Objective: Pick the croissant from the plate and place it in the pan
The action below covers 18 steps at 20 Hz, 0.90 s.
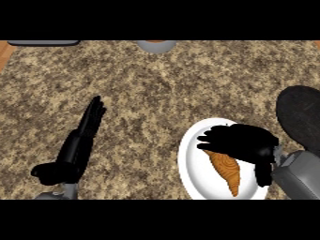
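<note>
Black right hand curled over croissant on white plate, left hand straight-fingered

croissant on plate, under right hand's fingers | pan right of those fingers | left hand well left

Croissant: golden-brown, elongated, lying on white plate, upper end hidden. Pan: dark, round, just right of plate.
</note>
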Available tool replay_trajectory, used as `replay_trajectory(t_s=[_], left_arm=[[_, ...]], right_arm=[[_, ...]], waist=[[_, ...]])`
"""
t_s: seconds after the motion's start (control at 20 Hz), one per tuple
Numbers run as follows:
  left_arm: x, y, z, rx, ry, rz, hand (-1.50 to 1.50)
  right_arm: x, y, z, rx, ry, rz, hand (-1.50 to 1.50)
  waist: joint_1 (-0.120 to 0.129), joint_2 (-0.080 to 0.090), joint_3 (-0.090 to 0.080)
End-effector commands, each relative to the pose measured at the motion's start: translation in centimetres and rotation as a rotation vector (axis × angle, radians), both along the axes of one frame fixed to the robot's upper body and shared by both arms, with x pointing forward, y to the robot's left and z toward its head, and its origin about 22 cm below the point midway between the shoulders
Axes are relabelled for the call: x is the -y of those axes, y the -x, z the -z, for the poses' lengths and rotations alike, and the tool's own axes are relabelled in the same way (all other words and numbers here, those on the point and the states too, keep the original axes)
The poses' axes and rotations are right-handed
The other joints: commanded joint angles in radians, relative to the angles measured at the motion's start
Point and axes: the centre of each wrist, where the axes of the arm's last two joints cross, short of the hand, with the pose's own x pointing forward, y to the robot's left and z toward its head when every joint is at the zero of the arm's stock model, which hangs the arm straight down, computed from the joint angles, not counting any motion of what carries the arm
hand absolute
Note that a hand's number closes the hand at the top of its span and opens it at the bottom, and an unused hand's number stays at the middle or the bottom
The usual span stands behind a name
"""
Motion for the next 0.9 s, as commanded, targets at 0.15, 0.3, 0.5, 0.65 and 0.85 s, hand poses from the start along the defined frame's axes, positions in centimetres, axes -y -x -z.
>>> replay_trajectory(t_s=[0.15,0.3,0.5,0.65,0.85], left_arm=[[-1.0,-0.1,0.6,0.009,0.009,-0.003,0.00],[-0.6,-1.7,0.8,0.006,0.013,-0.006,0.00],[-0.6,-0.7,0.9,-0.016,0.006,0.011,0.00],[-0.4,-2.8,-1.0,0.001,0.004,-0.008,0.00],[1.6,-0.2,0.8,0.003,-0.002,0.002,0.00]], right_arm=[[-0.1,-0.7,2.2,-0.029,-0.046,0.018,-1.50],[-3.0,-1.7,1.7,-0.010,-0.035,0.032,-1.50],[-1.2,-1.5,3.9,-0.013,0.041,0.034,-1.50],[-3.4,-1.1,6.8,-0.032,0.056,0.036,-1.50],[-2.9,-0.9,8.1,0.009,0.138,-0.113,1.50]], waist=[[0.000,0.000,0.000],[0.000,0.001,0.000],[0.000,0.000,0.000],[0.000,0.001,0.000],[0.007,0.002,0.000]])
